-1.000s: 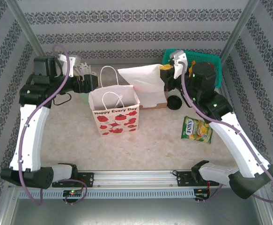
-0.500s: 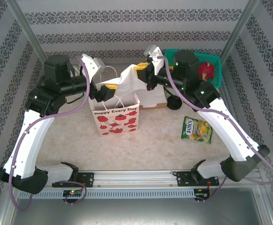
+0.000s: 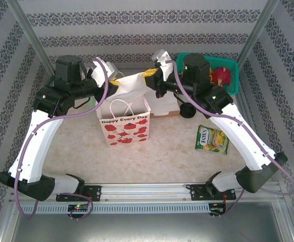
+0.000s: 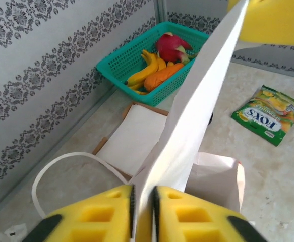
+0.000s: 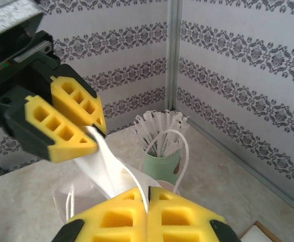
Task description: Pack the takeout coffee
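On the pale counter (image 3: 167, 156) a white gift bag (image 3: 125, 128) printed in red stands near the middle. A green sweets packet (image 3: 212, 139) lies flat toward the right edge. A teal basket (image 3: 227, 61) of fruit sits in the far right corner.

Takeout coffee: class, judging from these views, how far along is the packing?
Done: no cup visibly packed. In hand: left tool and right tool each pinch an end of the white paper above the printed gift bag. Remaining: the black lid sits on the table, outside the bag.
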Action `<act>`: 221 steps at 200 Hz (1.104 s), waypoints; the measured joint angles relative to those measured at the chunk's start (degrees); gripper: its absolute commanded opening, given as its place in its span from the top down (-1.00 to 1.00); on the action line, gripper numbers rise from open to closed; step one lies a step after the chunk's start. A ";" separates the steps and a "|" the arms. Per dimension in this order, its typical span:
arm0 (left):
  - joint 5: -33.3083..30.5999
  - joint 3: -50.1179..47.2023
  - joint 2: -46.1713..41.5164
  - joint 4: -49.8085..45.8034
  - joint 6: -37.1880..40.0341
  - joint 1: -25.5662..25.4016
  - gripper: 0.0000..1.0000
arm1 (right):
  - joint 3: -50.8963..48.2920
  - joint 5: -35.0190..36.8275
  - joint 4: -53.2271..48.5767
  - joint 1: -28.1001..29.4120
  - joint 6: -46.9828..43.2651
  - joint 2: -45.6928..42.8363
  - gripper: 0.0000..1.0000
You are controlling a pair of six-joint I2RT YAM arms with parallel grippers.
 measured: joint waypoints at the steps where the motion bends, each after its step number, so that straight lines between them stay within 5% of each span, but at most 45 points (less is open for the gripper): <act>1: -0.07 0.00 0.00 0.00 0.02 0.00 0.75 | -0.02 0.00 0.00 0.02 0.00 0.00 1.00; 22: -1.22 0.11 0.00 -0.70 -0.57 0.00 1.00 | -0.02 -1.16 0.09 1.03 0.37 0.44 1.00; 96: -2.69 0.72 -0.22 1.29 -12.57 0.02 1.00 | 2.01 -17.35 0.42 2.40 0.52 7.78 1.00; 146: -0.09 0.70 -0.66 1.29 -15.63 0.07 1.00 | 5.92 -16.96 0.61 3.74 0.98 15.67 1.00; 221: 2.75 0.70 -0.68 -5.07 -20.63 2.08 1.00 | 4.22 -18.71 0.46 4.94 -0.13 16.00 1.00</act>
